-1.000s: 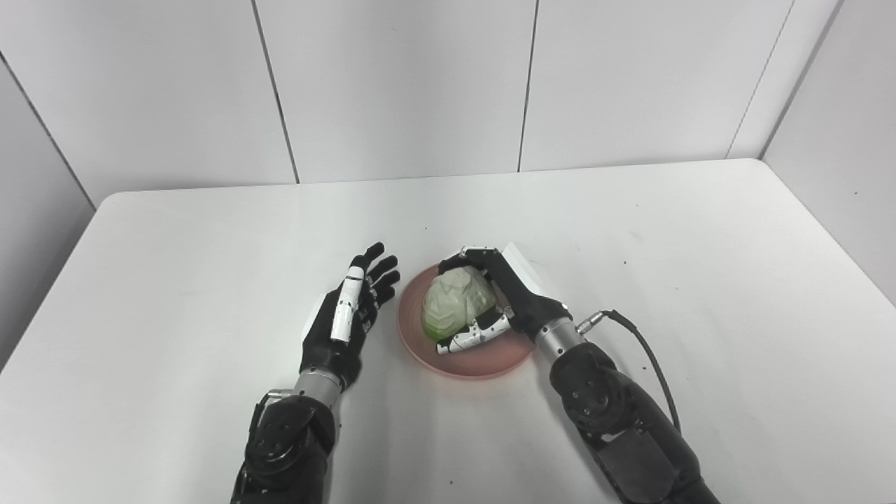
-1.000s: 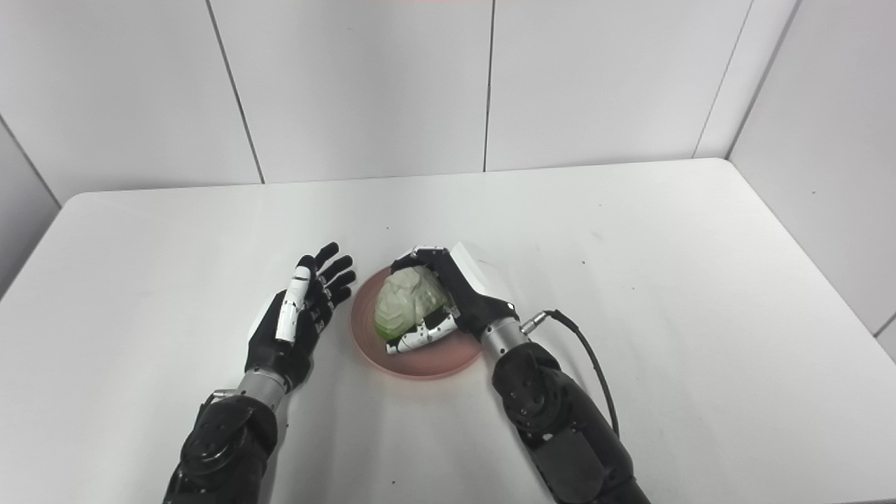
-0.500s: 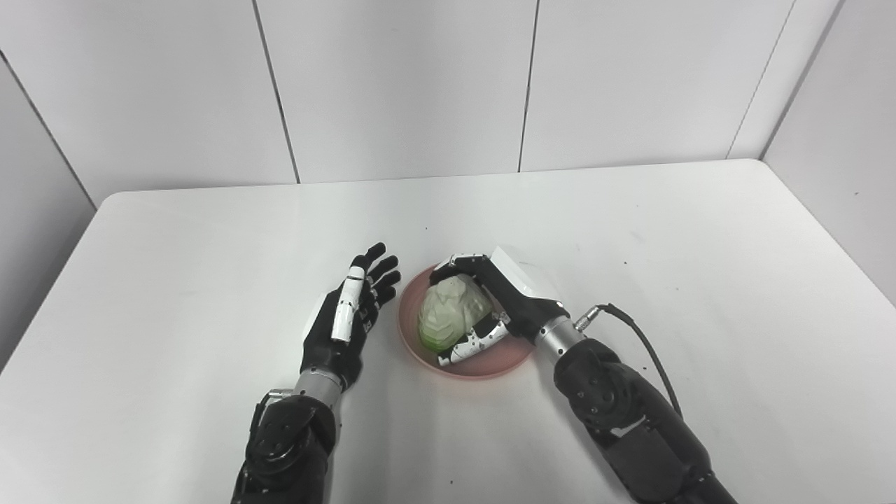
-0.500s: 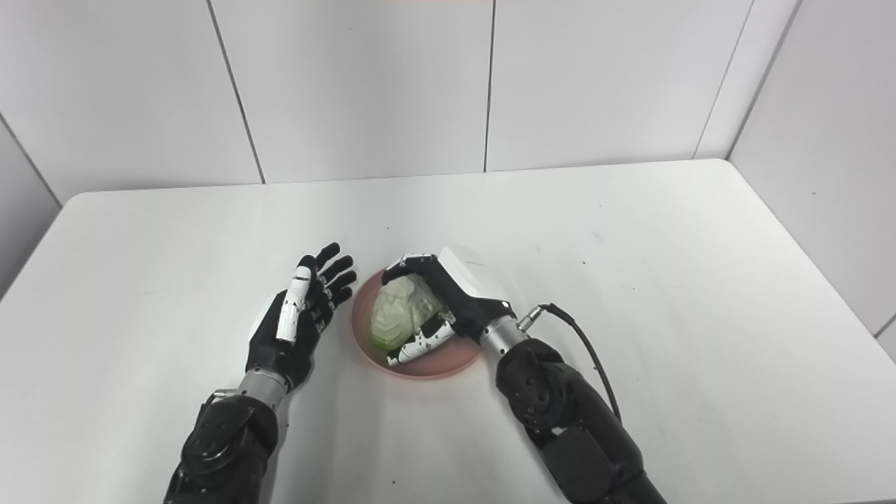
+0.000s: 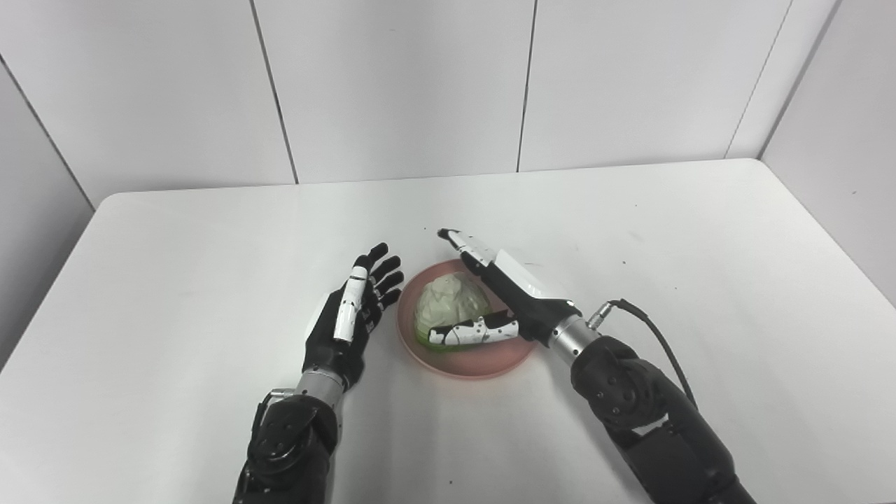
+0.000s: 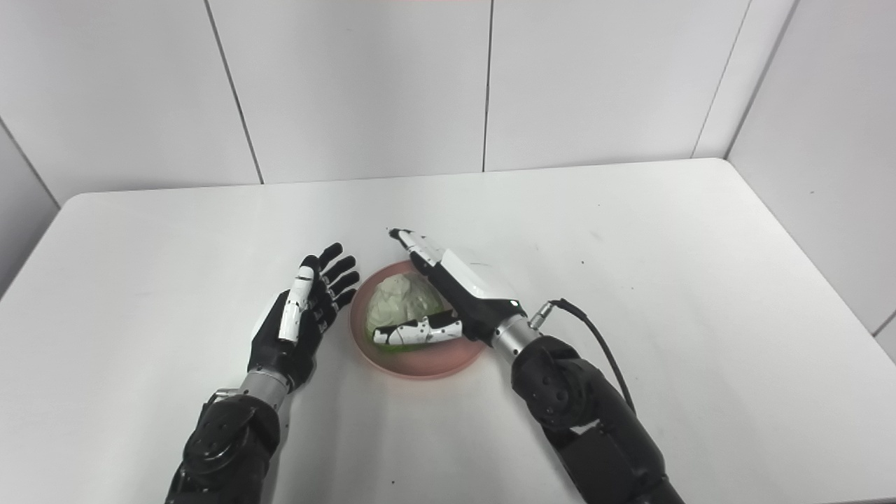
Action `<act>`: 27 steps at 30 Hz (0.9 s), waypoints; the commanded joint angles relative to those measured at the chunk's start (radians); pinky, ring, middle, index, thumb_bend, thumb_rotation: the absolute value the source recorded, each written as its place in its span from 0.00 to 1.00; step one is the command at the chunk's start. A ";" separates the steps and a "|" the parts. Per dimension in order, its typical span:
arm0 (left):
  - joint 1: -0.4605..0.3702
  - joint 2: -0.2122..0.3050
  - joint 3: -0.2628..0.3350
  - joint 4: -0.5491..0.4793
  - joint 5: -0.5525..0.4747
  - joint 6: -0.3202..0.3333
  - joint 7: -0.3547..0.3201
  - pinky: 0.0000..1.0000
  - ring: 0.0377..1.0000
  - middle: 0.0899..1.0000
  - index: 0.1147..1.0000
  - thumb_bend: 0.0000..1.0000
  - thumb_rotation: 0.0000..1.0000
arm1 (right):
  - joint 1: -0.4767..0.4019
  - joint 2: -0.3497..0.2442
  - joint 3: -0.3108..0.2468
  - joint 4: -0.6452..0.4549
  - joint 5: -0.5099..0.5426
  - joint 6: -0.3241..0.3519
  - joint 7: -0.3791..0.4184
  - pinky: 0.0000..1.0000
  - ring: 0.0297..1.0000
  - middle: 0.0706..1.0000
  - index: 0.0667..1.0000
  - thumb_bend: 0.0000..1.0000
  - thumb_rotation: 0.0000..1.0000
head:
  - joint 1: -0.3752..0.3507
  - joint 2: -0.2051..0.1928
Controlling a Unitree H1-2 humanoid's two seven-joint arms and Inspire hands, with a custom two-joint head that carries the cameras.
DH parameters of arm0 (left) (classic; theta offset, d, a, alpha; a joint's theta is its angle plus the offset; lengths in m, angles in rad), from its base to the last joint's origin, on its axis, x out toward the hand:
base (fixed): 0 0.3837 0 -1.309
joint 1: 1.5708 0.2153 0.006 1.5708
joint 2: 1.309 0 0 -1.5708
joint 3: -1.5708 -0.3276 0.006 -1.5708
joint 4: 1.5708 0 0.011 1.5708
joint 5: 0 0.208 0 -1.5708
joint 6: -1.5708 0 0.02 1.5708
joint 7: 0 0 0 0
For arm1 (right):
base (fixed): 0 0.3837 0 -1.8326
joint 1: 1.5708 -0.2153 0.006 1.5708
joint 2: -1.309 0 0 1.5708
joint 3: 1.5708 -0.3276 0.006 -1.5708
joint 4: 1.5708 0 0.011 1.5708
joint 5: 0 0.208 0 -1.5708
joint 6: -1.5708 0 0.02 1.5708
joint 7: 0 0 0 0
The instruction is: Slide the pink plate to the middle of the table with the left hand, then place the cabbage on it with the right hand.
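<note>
The pink plate (image 5: 490,358) sits near the middle of the white table (image 5: 700,231). The pale green cabbage (image 5: 448,305) rests on it, toward its left side. My right hand (image 5: 514,297) is open over the plate's right side, fingers stretched out past the cabbage's far side and thumb lying along its near side. The cabbage sits loose between them. My left hand (image 5: 350,315) is open and empty, just left of the plate's rim, not touching it. The same scene shows in the right eye view, with the cabbage (image 6: 402,301) on the plate (image 6: 448,360).
A black cable (image 5: 654,350) loops from my right wrist over the table. White wall panels (image 5: 392,84) stand behind the table's far edge. The table's rounded corners lie far left and far right.
My right hand has opened: its fingers, curled over the cabbage a second ago, now stretch straight out. The cabbage has settled on the plate. My left hand has not moved.
</note>
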 commanded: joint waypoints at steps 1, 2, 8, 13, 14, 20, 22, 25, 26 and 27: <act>-0.023 -0.006 -0.002 -0.011 -0.002 -0.010 -0.003 0.90 0.89 0.89 0.88 0.47 1.00 | -0.018 0.010 -0.027 -0.037 0.005 -0.060 -0.062 0.92 1.00 1.00 1.00 1.00 0.73 | 0.000 0.001; -0.023 -0.006 -0.001 -0.010 -0.002 -0.011 -0.004 0.89 0.89 0.89 0.88 0.47 1.00 | -0.015 0.014 -0.033 -0.041 0.007 -0.065 -0.075 0.90 1.00 1.00 1.00 1.00 0.72 | 0.000 0.001; -0.020 -0.006 0.002 -0.018 -0.002 -0.008 -0.002 0.89 0.88 0.88 0.88 0.47 1.00 | 0.024 0.082 -0.113 -0.048 0.050 -0.104 -0.207 0.89 0.99 1.00 1.00 1.00 0.87 | -0.007 -0.003; -0.015 0.002 0.000 -0.029 0.007 -0.011 0.000 0.94 0.89 0.88 0.88 0.47 1.00 | 0.063 0.172 -0.212 -0.086 0.176 -0.022 -0.237 0.96 1.00 1.00 1.00 0.78 1.00 | -0.011 -0.005; -0.014 0.003 0.000 -0.033 0.008 -0.011 0.000 0.94 0.89 0.88 0.88 0.47 1.00 | 0.075 0.194 -0.241 -0.093 0.220 0.003 -0.238 0.96 1.00 1.00 1.00 0.77 1.00 | -0.013 -0.006; -0.007 0.009 -0.001 -0.042 0.020 -0.021 0.005 0.95 0.90 0.89 0.89 0.48 1.00 | 0.119 0.246 -0.319 -0.097 0.347 0.062 -0.226 1.00 1.00 1.00 1.00 0.58 1.00 | -0.025 -0.009; -0.004 0.010 0.001 -0.044 0.020 -0.023 0.004 0.96 0.90 0.89 0.89 0.48 1.00 | 0.139 0.251 -0.325 -0.096 0.361 0.058 -0.233 1.00 1.00 1.00 1.00 0.45 1.00 | -0.026 -0.009; 0.002 0.015 -0.002 -0.042 0.039 -0.044 0.009 0.96 0.90 0.90 0.90 0.47 1.00 | 0.162 0.266 -0.334 -0.094 0.376 0.057 -0.249 1.00 1.00 1.00 1.00 0.38 1.00 | -0.026 -0.011; 0.004 0.016 -0.002 -0.041 0.046 -0.052 0.011 0.97 0.91 0.90 0.91 0.48 1.00 | 0.169 0.272 -0.336 -0.095 0.378 0.059 -0.254 1.00 1.00 1.00 1.00 0.35 1.00 | -0.026 -0.012; 0.005 0.017 -0.002 -0.040 0.050 -0.056 0.012 0.98 0.92 0.91 0.91 0.48 1.00 | 0.173 0.275 -0.336 -0.096 0.380 0.060 -0.258 1.00 1.00 0.99 0.99 0.34 1.00 | -0.026 -0.012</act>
